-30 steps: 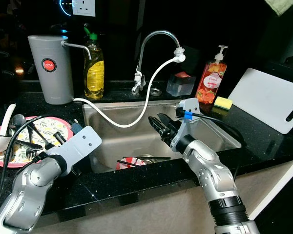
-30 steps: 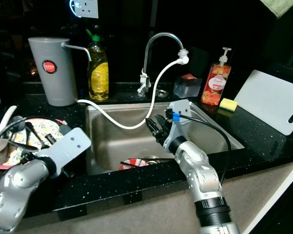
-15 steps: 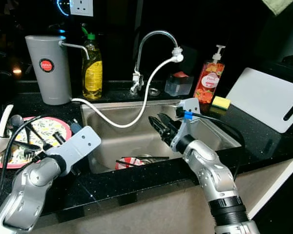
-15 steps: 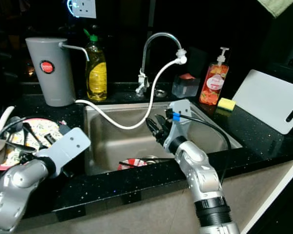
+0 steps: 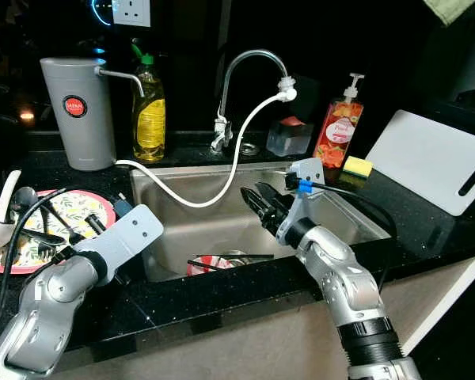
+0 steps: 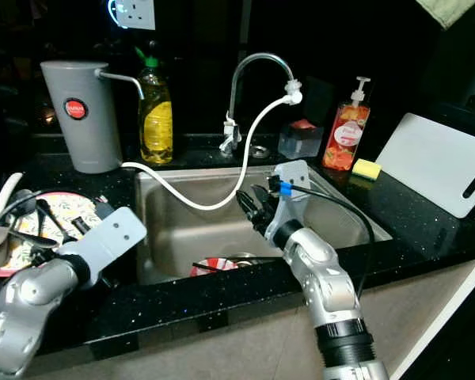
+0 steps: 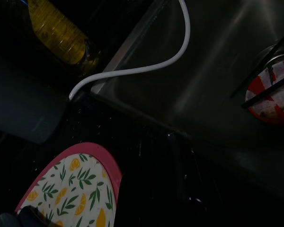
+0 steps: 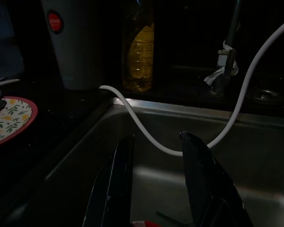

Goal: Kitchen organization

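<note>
sink (image 5: 182,186): steel basin, centre of the counter.
red dish (image 5: 211,265): on the sink bottom, dark chopsticks (image 5: 236,258) across it, long axis 3-to-9 o'clock.
right gripper (image 5: 259,204): nearer arm, fingers moderately apart and empty; dish at its 7 o'clock, below.
left gripper (image 5: 103,222): at the patterned plate (image 5: 95,204); fingers, I cannot tell.

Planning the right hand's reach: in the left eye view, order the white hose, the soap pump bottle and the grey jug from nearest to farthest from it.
From the right hand:
1. White hose, just beside it, over the sink.
2. Soap pump bottle, back right on the counter.
3. Grey jug, far back left.
</note>
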You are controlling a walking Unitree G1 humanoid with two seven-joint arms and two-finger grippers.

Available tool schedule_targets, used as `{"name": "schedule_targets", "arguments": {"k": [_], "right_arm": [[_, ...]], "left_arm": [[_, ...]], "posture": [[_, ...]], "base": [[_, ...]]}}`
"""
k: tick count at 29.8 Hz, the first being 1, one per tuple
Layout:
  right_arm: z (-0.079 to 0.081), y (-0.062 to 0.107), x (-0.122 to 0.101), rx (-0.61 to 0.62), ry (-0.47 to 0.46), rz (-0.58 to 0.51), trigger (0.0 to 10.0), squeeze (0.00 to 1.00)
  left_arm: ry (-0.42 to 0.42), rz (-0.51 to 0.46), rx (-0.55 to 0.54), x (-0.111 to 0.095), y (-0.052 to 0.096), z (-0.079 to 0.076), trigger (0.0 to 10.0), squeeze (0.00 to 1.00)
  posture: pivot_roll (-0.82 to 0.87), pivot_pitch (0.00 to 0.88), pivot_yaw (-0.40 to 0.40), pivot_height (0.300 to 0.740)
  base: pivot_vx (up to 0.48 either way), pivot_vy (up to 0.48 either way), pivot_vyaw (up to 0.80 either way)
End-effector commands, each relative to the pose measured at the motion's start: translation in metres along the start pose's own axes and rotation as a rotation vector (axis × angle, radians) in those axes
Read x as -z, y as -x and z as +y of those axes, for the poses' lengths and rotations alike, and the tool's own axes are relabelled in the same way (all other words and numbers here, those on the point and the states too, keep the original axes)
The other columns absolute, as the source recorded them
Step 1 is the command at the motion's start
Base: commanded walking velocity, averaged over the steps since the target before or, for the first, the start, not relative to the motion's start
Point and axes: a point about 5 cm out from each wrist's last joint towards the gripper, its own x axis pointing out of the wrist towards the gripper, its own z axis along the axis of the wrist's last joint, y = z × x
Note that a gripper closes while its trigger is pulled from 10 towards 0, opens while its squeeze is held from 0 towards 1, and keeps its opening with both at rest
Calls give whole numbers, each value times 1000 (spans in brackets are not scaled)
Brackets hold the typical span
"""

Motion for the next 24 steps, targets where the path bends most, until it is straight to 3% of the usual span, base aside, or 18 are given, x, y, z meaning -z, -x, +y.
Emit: {"name": "schedule_targets", "arguments": {"k": [1,10,14,18,24], "right_arm": [[-8,6,-6,31,4,-25,10000,0],[-4,4,-5,14,-12,-26,10000,0],[-4,1,-8,-1,-6,-30,10000,0],[-5,3,-10,1,-1,-30,10000,0],[-7,6,-11,11,9,-29,10000,0]], "left_arm": [[7,11,36,3,3,-7,10000,0],[6,5,37,-1,1,-10,10000,0],[-113,-55,-7,-17,5,-17,10000,0],[-67,-7,-33,-13,6,-18,10000,0],[29,29,30,-5,-1,-19,10000,0]], "posture": [[77,35,-86,740],[102,50,-110,740],[94,43,-119,740],[80,41,-120,740],[55,32,-105,740]], "base": [[0,0,0],[0,0,0],[0,0,0],[0,0,0],[0,0,0]]}}
